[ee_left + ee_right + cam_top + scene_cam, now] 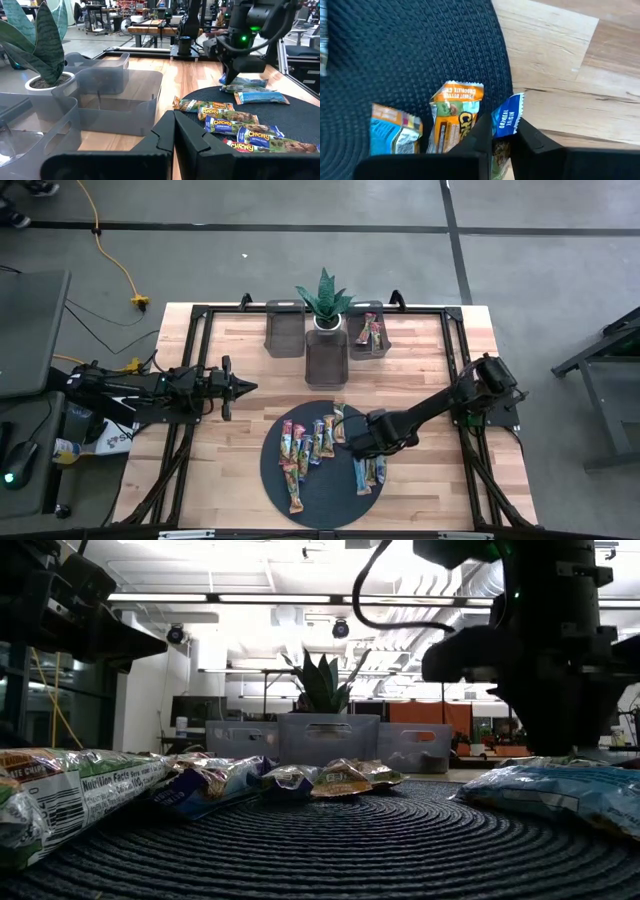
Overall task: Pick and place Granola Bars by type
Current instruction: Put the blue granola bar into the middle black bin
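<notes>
Several granola bars lie flat on the dark round mat: one group at its left and a few at its right. In the right wrist view an orange-wrapped bar and another bar rest on the mat. My right gripper is low over the mat's right part, shut on a blue-wrapped bar. My left gripper hovers shut over the table's left side, away from the bars. More bars sit in the far right bin. My right gripper pinches the blue oatmeal-raisin bar between its two fingers, near one end. The bar's crimped end sticks out past the fingertips. The fingers come from above, slanting in from the table's right. Whether the bar is off the mat, I cannot tell.
Three translucent grey bins stand at the far side, with a potted plant between them. Bare wood lies left of the mat and right of it. A black frame borders the table.
</notes>
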Motion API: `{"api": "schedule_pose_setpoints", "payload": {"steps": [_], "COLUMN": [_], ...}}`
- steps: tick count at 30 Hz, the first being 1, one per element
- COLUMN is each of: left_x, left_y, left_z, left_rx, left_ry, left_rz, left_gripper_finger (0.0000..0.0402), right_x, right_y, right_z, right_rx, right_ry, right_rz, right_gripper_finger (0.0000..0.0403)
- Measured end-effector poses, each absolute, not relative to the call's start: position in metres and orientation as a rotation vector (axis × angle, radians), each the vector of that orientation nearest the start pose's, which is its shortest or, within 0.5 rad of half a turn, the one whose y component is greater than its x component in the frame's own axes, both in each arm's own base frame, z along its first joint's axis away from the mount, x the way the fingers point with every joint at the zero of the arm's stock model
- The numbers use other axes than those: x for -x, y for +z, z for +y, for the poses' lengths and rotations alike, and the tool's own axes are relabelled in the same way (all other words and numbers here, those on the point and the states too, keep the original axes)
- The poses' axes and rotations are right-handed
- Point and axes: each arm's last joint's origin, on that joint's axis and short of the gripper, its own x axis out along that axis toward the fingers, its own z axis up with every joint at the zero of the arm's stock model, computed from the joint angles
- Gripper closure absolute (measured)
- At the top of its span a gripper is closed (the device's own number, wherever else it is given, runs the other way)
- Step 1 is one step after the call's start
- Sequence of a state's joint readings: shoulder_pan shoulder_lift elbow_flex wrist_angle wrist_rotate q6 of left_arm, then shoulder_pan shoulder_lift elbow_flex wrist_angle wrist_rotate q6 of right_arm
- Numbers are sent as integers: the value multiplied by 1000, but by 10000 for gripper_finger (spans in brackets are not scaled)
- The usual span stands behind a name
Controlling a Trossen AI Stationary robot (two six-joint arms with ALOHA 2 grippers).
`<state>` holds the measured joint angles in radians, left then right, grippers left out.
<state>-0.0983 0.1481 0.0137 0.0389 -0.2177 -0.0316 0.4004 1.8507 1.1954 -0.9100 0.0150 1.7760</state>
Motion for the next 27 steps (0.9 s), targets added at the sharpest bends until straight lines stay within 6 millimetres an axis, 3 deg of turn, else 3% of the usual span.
{"api": "schedule_pose_setpoints", "payload": {"steps": [15, 27], "left_x": [-105, -105], "left_y": [160, 160], "left_z": [-4, -4], "left_rx": [16, 17], "left_ry": [120, 121], "left_rz": [93, 93], "left_gripper_finger": [400, 400], "right_x": [-282, -272], "right_y": [219, 271], "right_z": [113, 85], "right_rx": [-1078, -1039], "right_ry": [-966, -816], "right_rz": [1042, 772], "right_gripper_finger": [382, 383]}}
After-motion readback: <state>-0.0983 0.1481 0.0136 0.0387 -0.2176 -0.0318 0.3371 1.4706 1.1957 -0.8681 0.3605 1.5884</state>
